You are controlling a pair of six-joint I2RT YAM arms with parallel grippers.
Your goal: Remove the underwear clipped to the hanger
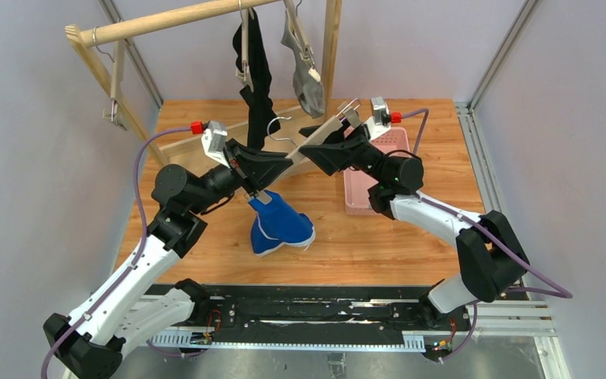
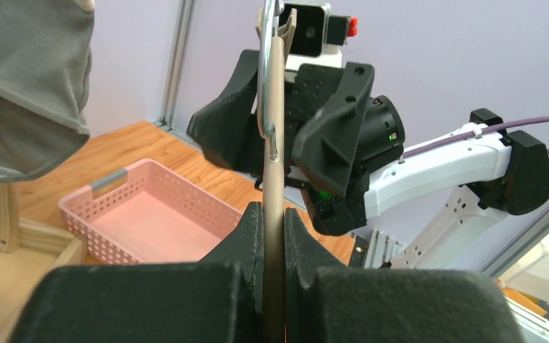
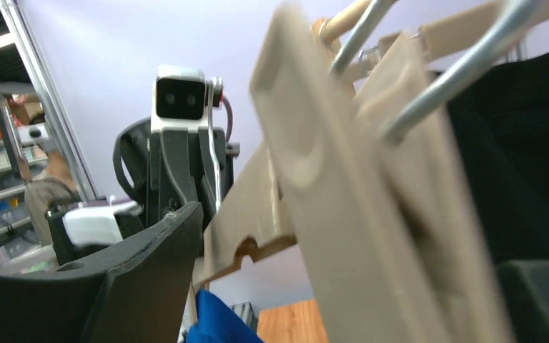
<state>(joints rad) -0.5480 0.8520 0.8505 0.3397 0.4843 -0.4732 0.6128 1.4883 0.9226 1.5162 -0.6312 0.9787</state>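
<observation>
Underwear in royal blue (image 1: 280,225) hangs in the top view from the low end of a wooden hanger (image 1: 341,120), and its lower part reaches down toward the table (image 1: 410,253). I cannot tell if it rests there. The black underwear (image 1: 256,79) and the grey underwear (image 1: 306,79) hang on their own hangers from the wooden rack (image 1: 166,20) behind. The left gripper (image 1: 284,167) and the right gripper (image 1: 316,140) meet at the middle of the tilted hanger. A pink basket (image 1: 355,201) lies under the right arm.

From the left wrist, the left gripper (image 2: 273,214) has its fingers (image 2: 251,236) pressed closed on the thin hanger (image 2: 274,179). Just behind it the right gripper (image 2: 275,143) has one finger on each side of the same bar. The grey underwear (image 2: 21,78) fills the upper left corner, and the basket (image 2: 107,243) stands lower left.

From the right wrist, the hanger (image 3: 372,214) is very near and blurred between the fingers (image 3: 150,286) of the right gripper (image 3: 343,300). I cannot tell if they press it. A corner of the blue underwear (image 3: 214,325) shows below, and the black underwear (image 3: 529,143) is at the right.
</observation>
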